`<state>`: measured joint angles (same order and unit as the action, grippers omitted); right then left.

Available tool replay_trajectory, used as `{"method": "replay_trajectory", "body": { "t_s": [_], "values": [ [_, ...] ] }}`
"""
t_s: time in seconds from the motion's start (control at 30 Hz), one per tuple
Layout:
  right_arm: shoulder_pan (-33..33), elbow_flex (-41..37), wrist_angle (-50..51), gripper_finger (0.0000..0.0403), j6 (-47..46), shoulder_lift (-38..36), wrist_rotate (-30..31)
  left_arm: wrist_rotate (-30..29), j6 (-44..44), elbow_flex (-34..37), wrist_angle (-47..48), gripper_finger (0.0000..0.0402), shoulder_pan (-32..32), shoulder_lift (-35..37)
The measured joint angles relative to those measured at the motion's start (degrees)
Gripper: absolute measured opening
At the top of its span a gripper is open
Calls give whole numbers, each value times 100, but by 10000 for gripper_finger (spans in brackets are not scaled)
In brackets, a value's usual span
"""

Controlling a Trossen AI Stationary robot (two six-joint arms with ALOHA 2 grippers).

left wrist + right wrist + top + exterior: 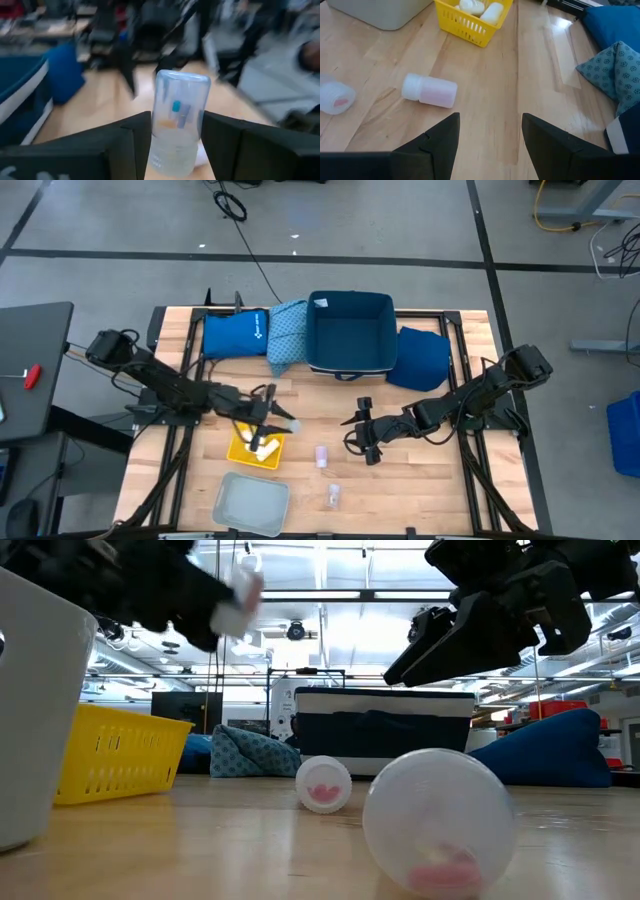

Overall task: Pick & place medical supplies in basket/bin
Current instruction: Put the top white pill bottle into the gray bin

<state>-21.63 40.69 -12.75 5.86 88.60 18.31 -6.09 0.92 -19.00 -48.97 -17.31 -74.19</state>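
- The yellow basket (256,450) sits on the wooden desk (420,480) and serves as the landmark here; it already holds 2 or more white tubes (481,9).
- The left end effector (272,418) hangs just above the basket's far rim, clamped on a clear vial (177,122).
- In the left wrist view, that vial stands between the 2 dark fingers (132,142) with its long axis upright across them, cap end pointing down; small blue and orange contents show inside.
- In the high view, the held vial's (285,423) free end points up at the camera.
- The right end effector (358,435) hovers over bare desk to the right of the basket, fingers parted with nothing between them.
- A second vial (429,90) lies on its side on the desk to the right of the basket, near the right end effector; its white cap end points toward the desk's front edge and pinkish contents show through it.
- A third vial (333,497) lies on its side farther toward the desk's front edge, right of the grey bin (251,502) that sits just in front of the basket.
- Behind the basket, at the desk's far edge, stands a dark blue fabric bin (349,333), with a teal patterned cloth (285,336) touching its left side and a dark blue cloth (420,358) at its right.
- A blue pouch (234,335) lies left of the teal cloth.
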Motion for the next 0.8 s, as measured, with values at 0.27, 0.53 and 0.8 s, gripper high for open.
{"method": "replay_trajectory", "body": {
  "t_s": [0.27,0.53,0.8],
  "values": [
    [0,0,-102,221,-25,0,-1,733,-313,425,-737,146,-735,6],
    [0,0,-192,221,-64,0,-1,534,-808,422,-699,146,-1851,6],
    [0,0,-208,221,-74,0,-1,-180,-1562,411,-133,146,-2709,6]
  ]
}}
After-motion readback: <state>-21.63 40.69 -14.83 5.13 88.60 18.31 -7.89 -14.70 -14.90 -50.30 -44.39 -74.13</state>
